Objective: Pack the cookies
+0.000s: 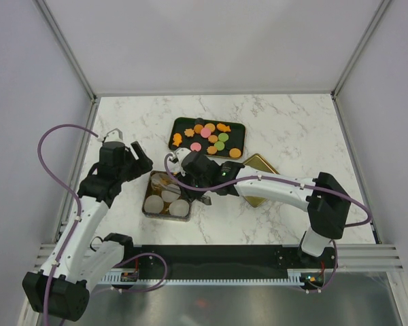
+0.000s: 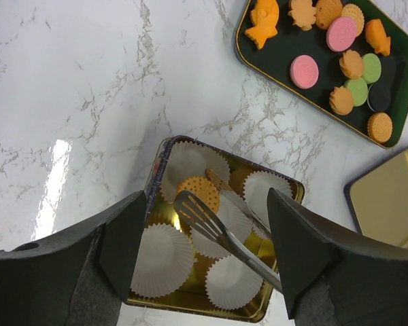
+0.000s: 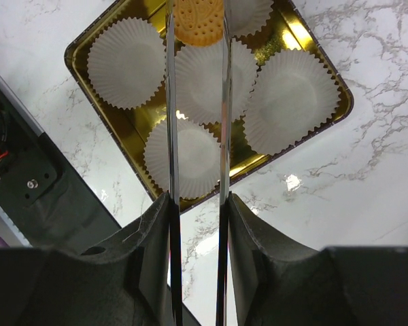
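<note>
Here, right gripper [image 3: 198, 204]: it is clamping together on the handles of the metal tongs [image 3: 171, 136], one finger on each outer side.
Tongs: they are reaching out from the gripper over the gold tin [image 3: 299, 34], with the two blades standing a little apart.
Orange cookie [image 3: 198, 24]: it is lying in a paper cup at the far part of the tin, between the tips of the tongs; I cannot tell whether the tips are pressing it.
Paper cups [image 3: 289, 92]: white and pleated, they are filling the tin side by side; the others are holding nothing.
Left gripper [image 2: 206, 224]: its fingers are standing wide apart and holding nothing; it is hanging above the far left corner of the tin.
Cookies [image 2: 340, 34]: orange, pink and green ones are lying on the dark tray [image 2: 239, 41], beyond the tin.
Gold lid [image 2: 387, 197]: it is lying on the bench [image 2: 75, 81], just beside the tray and to the right of the tin.
</note>
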